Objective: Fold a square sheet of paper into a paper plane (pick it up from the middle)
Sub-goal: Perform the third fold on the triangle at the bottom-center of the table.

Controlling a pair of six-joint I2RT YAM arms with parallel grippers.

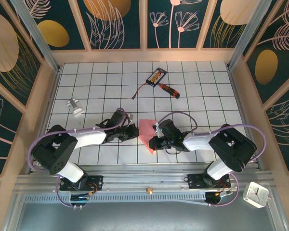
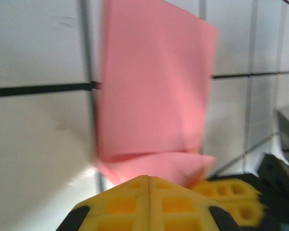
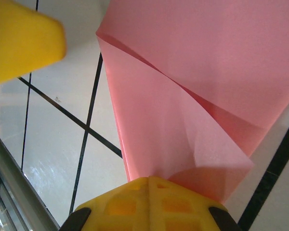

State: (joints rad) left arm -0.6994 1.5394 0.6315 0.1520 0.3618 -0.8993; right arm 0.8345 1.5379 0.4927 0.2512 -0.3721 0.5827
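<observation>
White tiles ruled with dark lines cover the tabletop (image 1: 207, 96). Far to the left lies one small grey piece (image 1: 76, 107), well apart from the work and, I judge, no part of it.

Next comes the left hand (image 1: 133, 133), one of two, low over the tiles and reaching right toward the middle. Its yellow fingers (image 2: 130, 204) are pressed together, the tip right at the near flap of the paper. I cannot tell whether that tip pinches the flap or only rests against it.

The one square sheet of paper (image 1: 146, 131), thin and pink, sits between the two hands on the near rows of tiles. It is partly lifted, with a crease across it and a flap turned over. It is not yet a dart, so the folding looks to be at an early stage.

Just right of the sheet, the right hand (image 1: 155, 142) has its fingers (image 3: 135, 202) clamped on the sheet's edge, and the paper bows up out of them. This is likely to steady the sheet while the other hand works the crease.

Further back lie one black-and-orange card (image 1: 157, 76) and one red-handled screwdriver (image 1: 169, 89), near each other and out of the way. Far right, off the tiles, stands one small clock (image 1: 256, 194).
</observation>
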